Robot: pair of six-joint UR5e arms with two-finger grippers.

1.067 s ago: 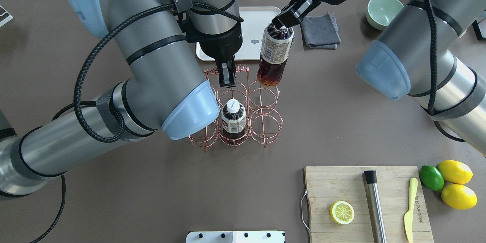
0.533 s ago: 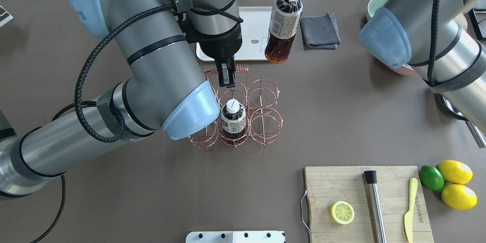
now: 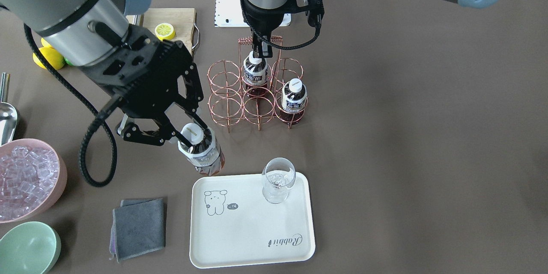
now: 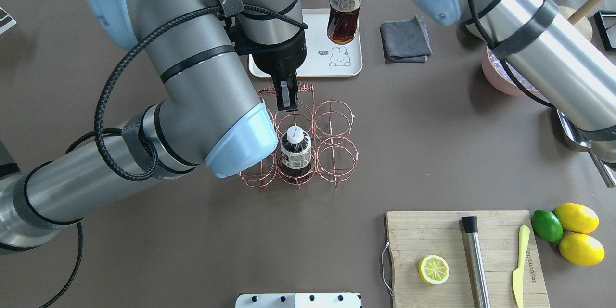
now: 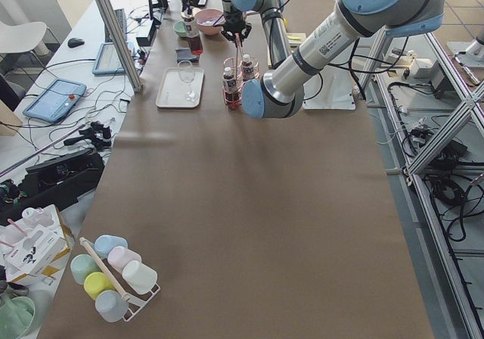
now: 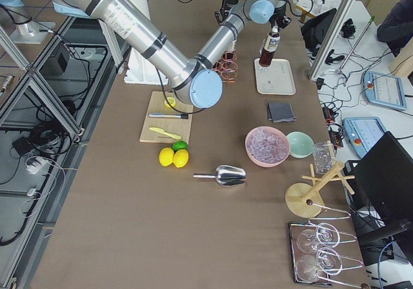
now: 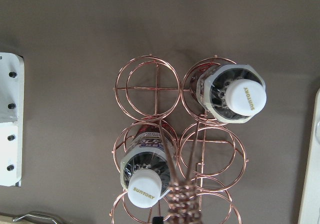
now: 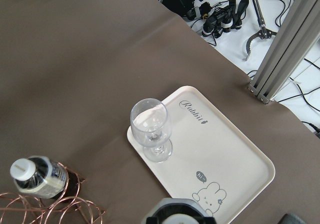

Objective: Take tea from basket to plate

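Brown tea in right gripper, over plate edge

The right hand has carried the tea from above the basket to the plate's edge.

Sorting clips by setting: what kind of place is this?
Most likely a robotics lab with a mock drinks station: aluminium framing and tablets stand beside the table, which holds a bowl of ice, a cutting board and a bottle basket.
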